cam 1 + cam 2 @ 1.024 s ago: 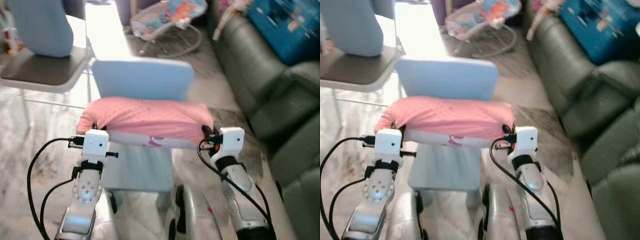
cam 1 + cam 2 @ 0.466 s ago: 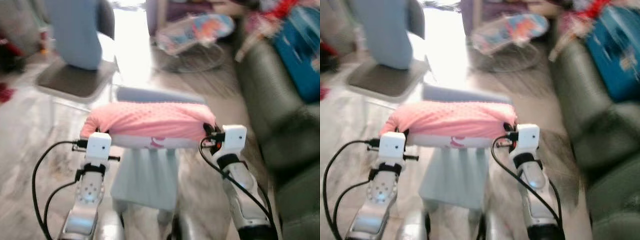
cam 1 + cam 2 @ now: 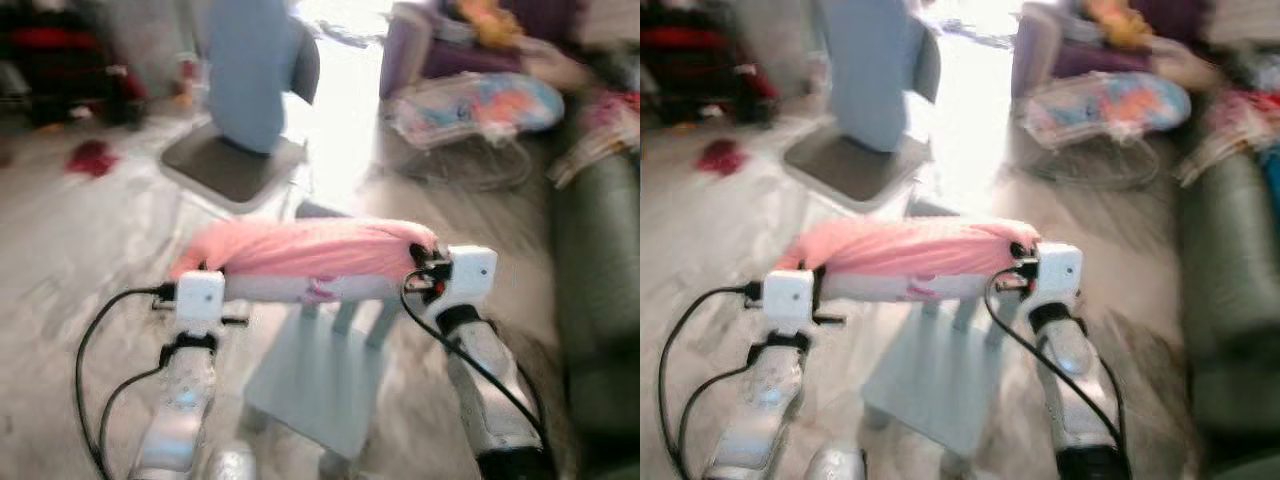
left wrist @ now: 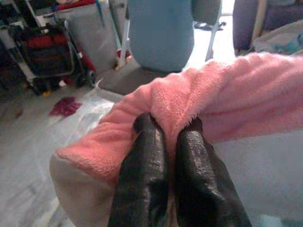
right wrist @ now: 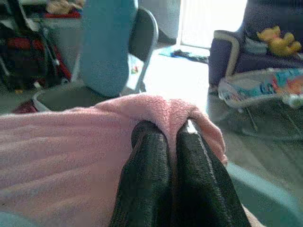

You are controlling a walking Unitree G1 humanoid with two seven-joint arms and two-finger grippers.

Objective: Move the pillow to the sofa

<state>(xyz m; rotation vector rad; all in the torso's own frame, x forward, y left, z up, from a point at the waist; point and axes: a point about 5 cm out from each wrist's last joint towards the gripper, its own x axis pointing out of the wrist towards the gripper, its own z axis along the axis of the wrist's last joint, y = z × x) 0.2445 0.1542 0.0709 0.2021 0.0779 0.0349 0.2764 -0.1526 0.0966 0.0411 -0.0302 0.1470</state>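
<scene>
A long pink pillow (image 3: 310,255) with a white underside hangs in the air between my two arms, lifted above a small light-blue chair (image 3: 320,370). My left gripper (image 4: 165,142) is shut on a fold of the pillow's left end, and my right gripper (image 5: 170,135) is shut on a fold at its right end. The dark green sofa (image 3: 600,280) runs along the right side of the room, beyond my right arm (image 3: 480,340).
A folding chair with a blue cushion on its seat stands ahead on the left. A colourful baby bouncer (image 3: 480,110) lies ahead on the right, with a purple armchair (image 3: 1080,50) behind it. A red cloth (image 3: 92,157) lies on the pale floor at far left.
The pillow has risen off the small blue chair, held at both ends. The camera has tilted up and turned left, so the sofa has slid toward the right edge.
</scene>
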